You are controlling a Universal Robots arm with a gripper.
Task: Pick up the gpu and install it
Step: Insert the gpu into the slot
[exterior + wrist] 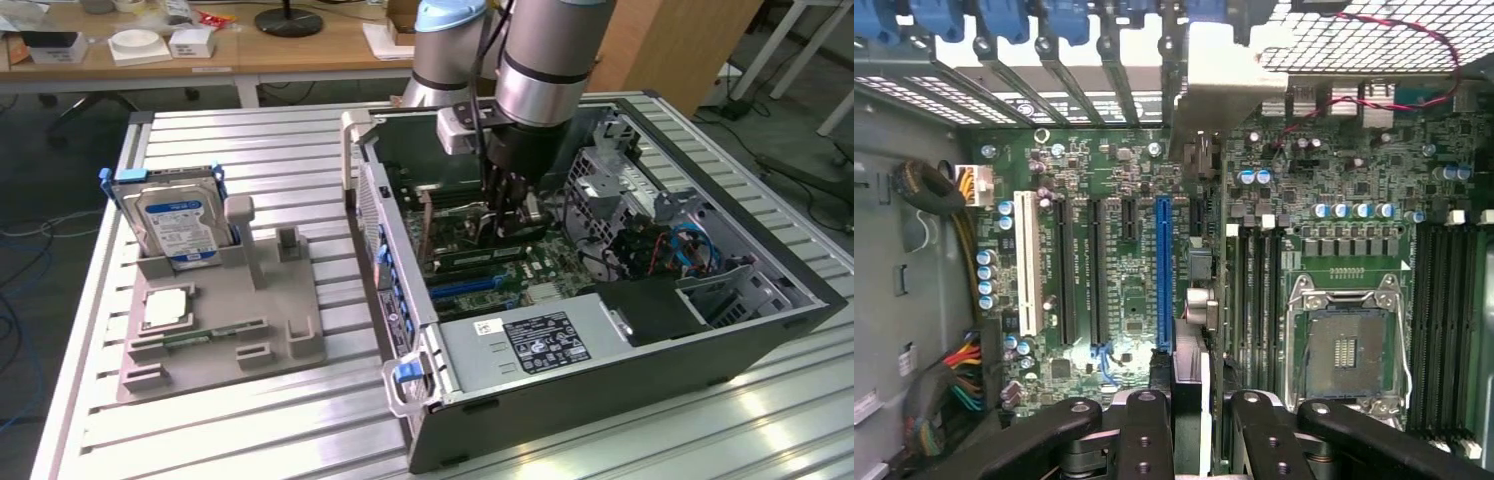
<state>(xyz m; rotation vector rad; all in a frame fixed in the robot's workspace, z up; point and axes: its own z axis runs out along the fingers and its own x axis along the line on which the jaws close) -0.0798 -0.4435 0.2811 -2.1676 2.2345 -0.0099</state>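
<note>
So, in the exterior view the robot arm (547, 60) reaches from the upper middle of the frame down into the open computer case (747, 330). Its gripper (518, 222) sits low over the green board (534, 268) in the middle. On the exterior view's left, a hard drive (180, 225) stands in a gray tray (220, 345) on the table (267, 430).

In the wrist view the black fingers (1144, 430) are squeezed tight on the gpu (1190, 375). The card stands on its thin edge between them, over the green board, just beside the long blue slot (1161, 270).
</note>
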